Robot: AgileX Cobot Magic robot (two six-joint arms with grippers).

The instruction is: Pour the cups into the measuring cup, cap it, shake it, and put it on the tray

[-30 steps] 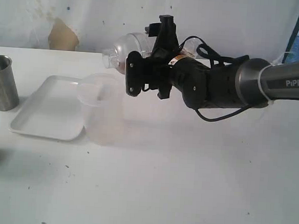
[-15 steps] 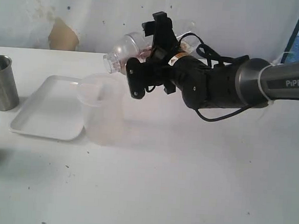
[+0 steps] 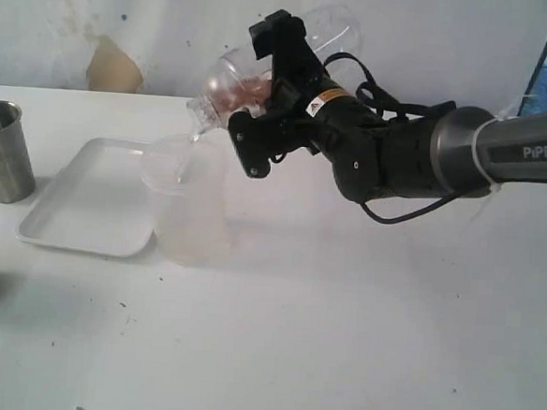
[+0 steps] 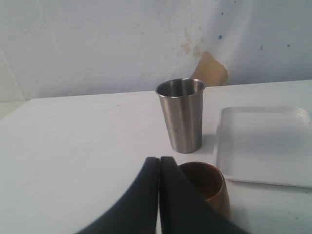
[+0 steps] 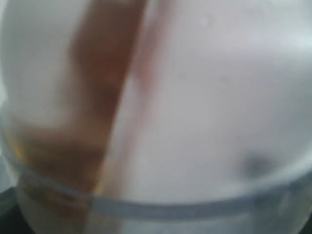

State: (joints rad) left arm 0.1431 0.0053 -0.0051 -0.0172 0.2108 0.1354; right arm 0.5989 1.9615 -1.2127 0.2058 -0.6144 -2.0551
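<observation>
R gripper (image 3: 261,87) is clamped across the measuring cup (image 3: 325,26), jaws wide on its clear body. The cup is held in the air and tipped, base up to the right. The open neck is pointing down-left, just above the rim of the frosted tub (image 3: 188,213). Brownish contents sit toward the neck end. R wrist view is a blur of clear plastic w/ a brown streak, so prob. that same cup.

L gripper (image 4: 158,165) has its fingers pressed together, holding nothing, just beside the brown cup (image 4: 207,184) at near left. Steel tumbler (image 4: 184,114) stands upright farther back, w/ the tray (image 4: 265,146) right of it, left of the tub.

White table (image 3: 339,341), a few dark specks. Far wall (image 3: 435,47) white, stained, w/ a tan patch (image 3: 113,62).
</observation>
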